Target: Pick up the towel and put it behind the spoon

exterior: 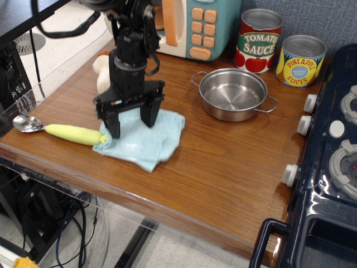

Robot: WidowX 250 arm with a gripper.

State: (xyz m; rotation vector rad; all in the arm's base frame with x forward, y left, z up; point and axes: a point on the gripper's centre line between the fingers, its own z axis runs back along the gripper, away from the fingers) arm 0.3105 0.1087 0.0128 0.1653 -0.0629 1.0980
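The light blue towel [149, 137] lies rumpled on the wooden table, near the front edge. Its left corner touches the end of the spoon's lime-green handle [72, 134]. The spoon's silver bowl [25, 123] is at the table's left edge. My gripper [131, 120] stands upright over the towel's left part. Its fingers are spread wide, and the tips rest on the cloth. One fingertip [115, 129] is right beside the spoon handle's end.
A white mushroom toy [101, 78] sits behind the gripper, partly hidden by it. A steel pot [233, 95] is at the middle right, with two cans [259, 40] behind it. A toy microwave [192, 25] is at the back, and a toy stove [334, 145] at the right.
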